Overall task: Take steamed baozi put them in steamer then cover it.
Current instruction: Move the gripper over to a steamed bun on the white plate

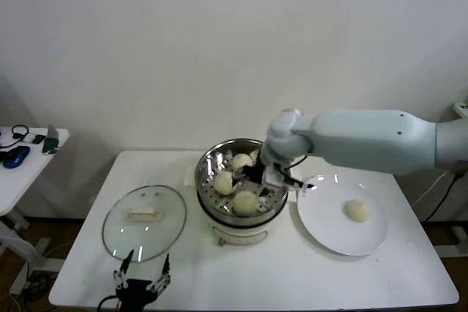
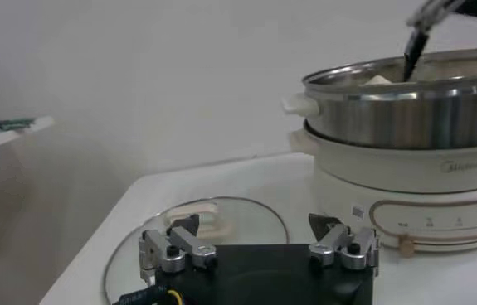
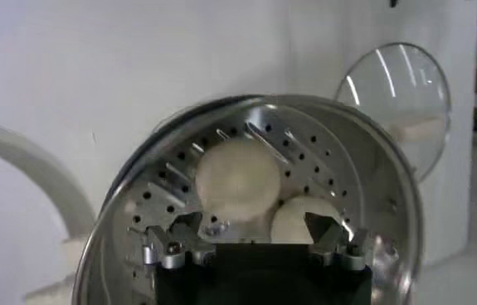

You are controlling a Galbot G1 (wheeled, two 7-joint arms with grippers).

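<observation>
Right gripper [image 3: 255,234] wide above steamer floor [image 3: 304,149]

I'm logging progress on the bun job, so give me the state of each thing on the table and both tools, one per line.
Steamer: uncovered, three baozi inside.
Baozi in steamer: three, lying on the perforated floor.
Last baozi: alone on the white plate.
Cover: flat on the table beside the steamer, handle up.
Right tool: open over the steamer, holding nothing.
Left tool: open, empty, at the table's near edge by the cover.
</observation>
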